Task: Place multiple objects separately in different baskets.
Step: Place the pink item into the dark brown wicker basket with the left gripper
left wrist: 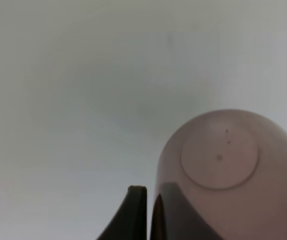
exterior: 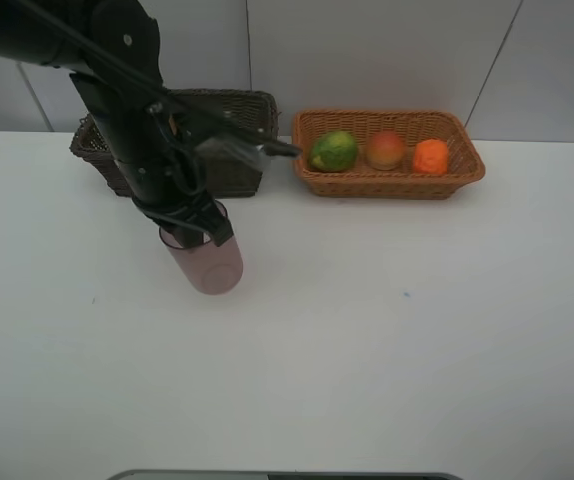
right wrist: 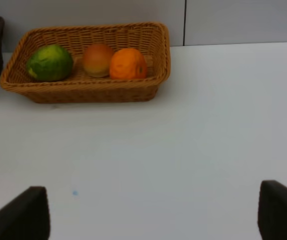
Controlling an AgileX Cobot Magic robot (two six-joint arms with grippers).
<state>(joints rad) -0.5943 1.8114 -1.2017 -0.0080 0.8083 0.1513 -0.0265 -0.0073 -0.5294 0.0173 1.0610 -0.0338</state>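
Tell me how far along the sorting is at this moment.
Done: the green-yellow fruit, peach and orange sit in the orange-tan basket. In hand: the left claw is shut on the mauve cup. Left: getting that cup into the dark brown basket, probably. The arm hides most of that basket's inside, so whether the bottles are there I cannot tell. The right claw is open and empty.

Mauve cup (exterior: 207, 262), green-yellow fruit (exterior: 334, 151), red-yellow peach (exterior: 385, 149), orange (exterior: 430, 157), orange-tan woven basket (exterior: 387, 183), dark brown basket (exterior: 252, 105).

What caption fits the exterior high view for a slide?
Left hand grips the mauve cup above the table; three fruits fill the tan basket.
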